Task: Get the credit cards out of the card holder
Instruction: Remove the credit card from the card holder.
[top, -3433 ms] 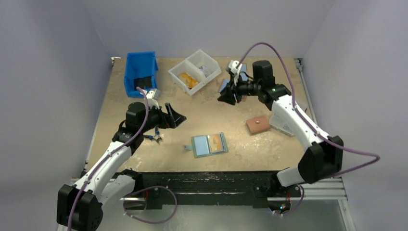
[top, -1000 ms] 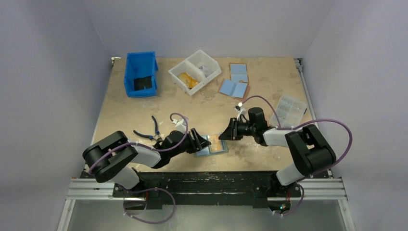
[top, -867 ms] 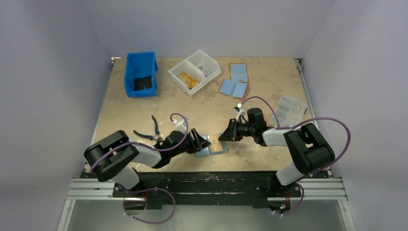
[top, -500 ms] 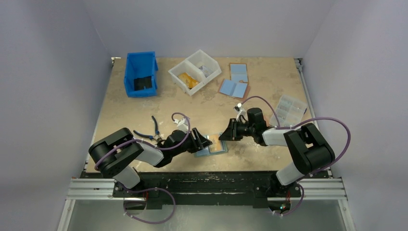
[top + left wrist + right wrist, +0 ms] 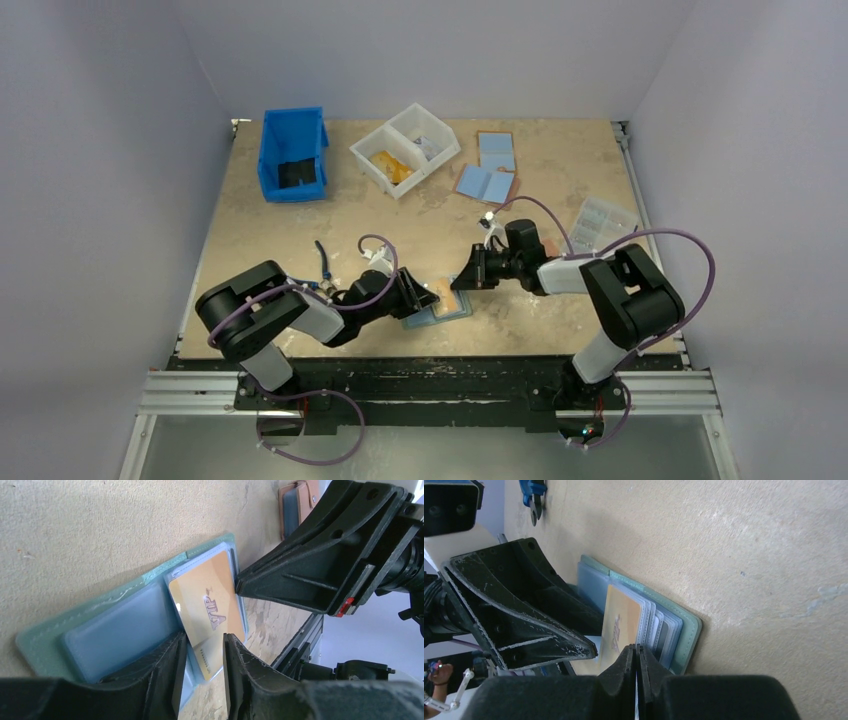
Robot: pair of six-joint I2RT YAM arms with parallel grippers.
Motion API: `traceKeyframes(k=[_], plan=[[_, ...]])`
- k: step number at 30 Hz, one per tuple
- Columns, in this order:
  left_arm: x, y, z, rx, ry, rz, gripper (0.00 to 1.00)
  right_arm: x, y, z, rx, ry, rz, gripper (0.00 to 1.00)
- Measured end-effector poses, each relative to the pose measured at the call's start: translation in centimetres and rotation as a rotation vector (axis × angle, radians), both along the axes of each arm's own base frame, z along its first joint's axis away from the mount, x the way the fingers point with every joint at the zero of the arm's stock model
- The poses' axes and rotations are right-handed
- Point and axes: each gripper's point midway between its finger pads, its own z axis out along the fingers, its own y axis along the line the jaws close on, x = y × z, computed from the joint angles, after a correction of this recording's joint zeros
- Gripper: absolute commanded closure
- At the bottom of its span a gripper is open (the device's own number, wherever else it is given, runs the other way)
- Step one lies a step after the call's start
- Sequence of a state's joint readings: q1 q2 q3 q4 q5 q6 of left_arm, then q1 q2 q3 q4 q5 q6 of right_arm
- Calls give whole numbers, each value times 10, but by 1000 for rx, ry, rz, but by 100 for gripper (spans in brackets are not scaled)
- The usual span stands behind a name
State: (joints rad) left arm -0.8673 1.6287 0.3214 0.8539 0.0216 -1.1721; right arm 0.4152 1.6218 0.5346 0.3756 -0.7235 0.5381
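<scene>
Left claw (image 5: 205, 637) stands parted astride the near end of the orange VIP card (image 5: 210, 610), which lies askew on the open teal card holder (image 5: 40, 645). Right claw (image 5: 635, 650), closed to a slit, meets the holder's opposite edge at that card; whether it grips is unclear.

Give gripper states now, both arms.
Left gripper: open, end of the orange card in the gap.
Right gripper: shut at the card holder edge; hold unclear.

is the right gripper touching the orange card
Touching. In the left wrist view the tip of the right gripper meets the edge of the orange card with no gap.
</scene>
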Motion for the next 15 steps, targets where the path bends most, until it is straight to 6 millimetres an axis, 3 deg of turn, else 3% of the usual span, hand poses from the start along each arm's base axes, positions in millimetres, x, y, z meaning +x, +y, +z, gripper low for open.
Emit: traceKeyframes(k=[4, 15], plan=[[1, -2, -2, -18, 11, 8, 68, 9, 3, 0, -10, -11, 3, 100], [-4, 3, -9, -55, 58, 38, 100, 15, 19, 4, -59, -113, 53, 100]])
